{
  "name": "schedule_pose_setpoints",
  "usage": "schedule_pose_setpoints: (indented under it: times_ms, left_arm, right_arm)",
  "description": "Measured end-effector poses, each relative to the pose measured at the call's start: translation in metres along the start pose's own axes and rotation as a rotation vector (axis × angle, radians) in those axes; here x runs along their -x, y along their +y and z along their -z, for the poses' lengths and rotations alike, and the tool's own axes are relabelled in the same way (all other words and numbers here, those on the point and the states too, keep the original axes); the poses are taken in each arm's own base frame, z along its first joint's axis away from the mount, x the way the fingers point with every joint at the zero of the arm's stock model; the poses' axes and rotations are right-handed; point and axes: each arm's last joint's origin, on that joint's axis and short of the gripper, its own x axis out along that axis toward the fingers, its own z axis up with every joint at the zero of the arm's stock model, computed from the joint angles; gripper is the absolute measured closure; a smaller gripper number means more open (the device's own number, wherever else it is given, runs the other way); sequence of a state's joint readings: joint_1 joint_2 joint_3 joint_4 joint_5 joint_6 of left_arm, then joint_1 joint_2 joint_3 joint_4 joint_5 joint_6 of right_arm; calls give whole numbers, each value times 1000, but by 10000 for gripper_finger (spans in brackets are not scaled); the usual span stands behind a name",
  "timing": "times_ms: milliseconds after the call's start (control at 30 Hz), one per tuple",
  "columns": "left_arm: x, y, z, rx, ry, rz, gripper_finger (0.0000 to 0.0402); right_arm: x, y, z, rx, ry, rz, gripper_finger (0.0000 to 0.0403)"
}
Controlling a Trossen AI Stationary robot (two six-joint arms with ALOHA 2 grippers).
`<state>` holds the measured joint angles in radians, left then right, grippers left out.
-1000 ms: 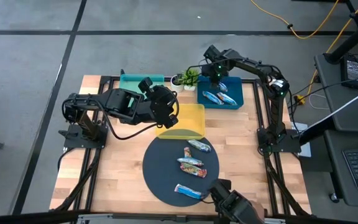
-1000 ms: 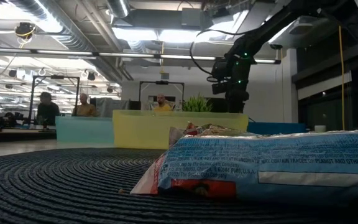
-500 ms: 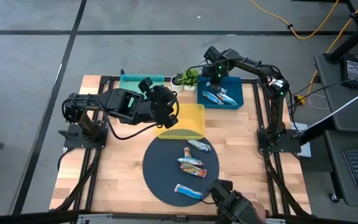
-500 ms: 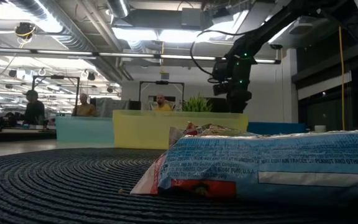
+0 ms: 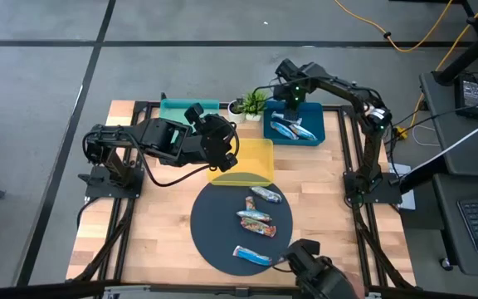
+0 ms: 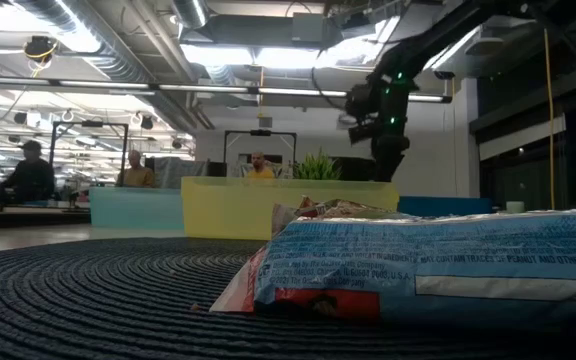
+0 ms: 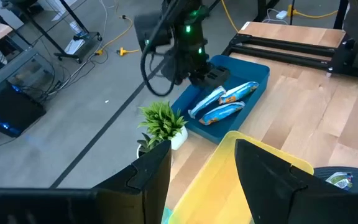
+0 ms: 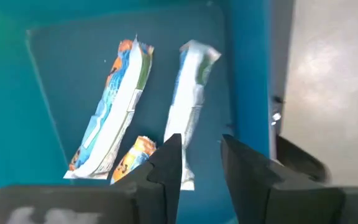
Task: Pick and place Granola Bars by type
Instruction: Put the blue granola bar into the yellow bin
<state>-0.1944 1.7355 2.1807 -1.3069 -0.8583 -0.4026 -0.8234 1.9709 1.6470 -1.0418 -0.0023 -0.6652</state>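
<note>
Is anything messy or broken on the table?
Nothing stands out. Three granola bars lie inside the blue tray, five more on the dark round mat, and the little plant stands upright.

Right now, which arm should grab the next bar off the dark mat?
Left, probably. The left gripper hangs open over the yellow tray, next to the mat holding five bars. The right gripper is open farther off, above the blue tray.

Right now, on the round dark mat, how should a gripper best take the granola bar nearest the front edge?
The front granola bar lies flat on the dark mat, apart from the other four, long axis running roughly left-right. Probably best: come straight down from above and pinch mid-length across its narrow width, fingers on the two long edges. The crimped ends look thin and likely to slip.
</note>
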Motion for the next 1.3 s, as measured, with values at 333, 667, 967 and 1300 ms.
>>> schedule_pose_setpoints:
  times_ms: [333, 667, 967, 1300]
  left_arm:
    - [-3, 3, -1, 10, -2, -25, 231]
    - [-6, 22, 19, 124, 78, -228, 231]
    - [-21, 50, 79, 189, 209, -196, 231]
    - [-24, 51, 125, 334, -55, 205, 231]
  right_arm:
    - [93, 20, 16, -29, -233, 68, 316]
    - [182, 66, 45, 37, -477, 137, 336]
    - [209, 101, 62, 97, -552, 134, 353]
    - [176, 150, 109, 72, -570, 82, 355]
